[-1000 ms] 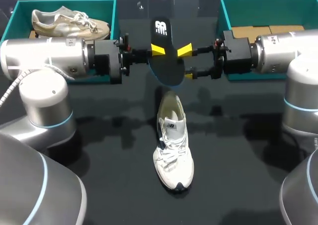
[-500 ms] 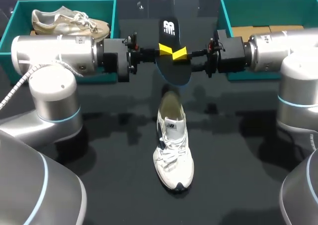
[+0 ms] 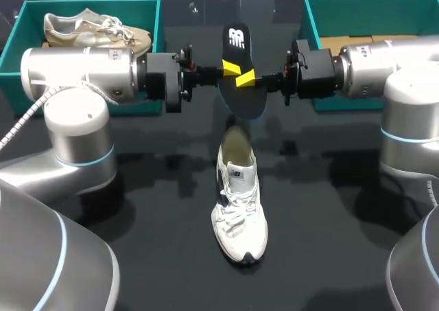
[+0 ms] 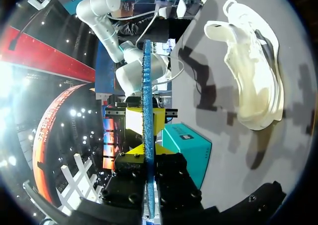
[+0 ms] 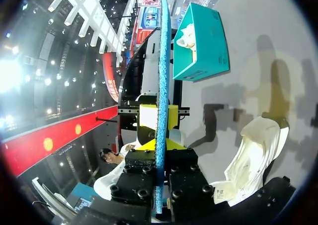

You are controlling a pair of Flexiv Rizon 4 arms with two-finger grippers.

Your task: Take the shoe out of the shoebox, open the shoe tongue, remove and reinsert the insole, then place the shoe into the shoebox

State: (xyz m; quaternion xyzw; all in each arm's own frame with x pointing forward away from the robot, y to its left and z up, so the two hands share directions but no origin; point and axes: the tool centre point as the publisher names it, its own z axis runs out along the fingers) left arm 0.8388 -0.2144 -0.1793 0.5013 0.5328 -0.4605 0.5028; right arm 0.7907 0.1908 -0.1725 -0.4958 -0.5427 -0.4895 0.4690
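Up in the middle of the frame, the black insole (image 3: pixel 245 99) hangs in the air over the table (image 3: pixel 329 242). From two opposite sides the left gripper (image 3: pixel 230 68) and the right gripper (image 3: pixel 245 78) both grasp it tightly. Just below it, at the centre, the white shoe (image 3: pixel 237 201) lies on the table, toe toward the lower edge. At upper left, a teal shoebox (image 3: pixel 20 22) holds a beige shoe (image 3: pixel 89 29); a second shoebox (image 3: pixel 315 12) stands at upper right.

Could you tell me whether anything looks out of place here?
Only the insole: it is out of the white sneaker, held in the air by the left gripper and right gripper, one from each side. Nothing looks spilled or damaged.
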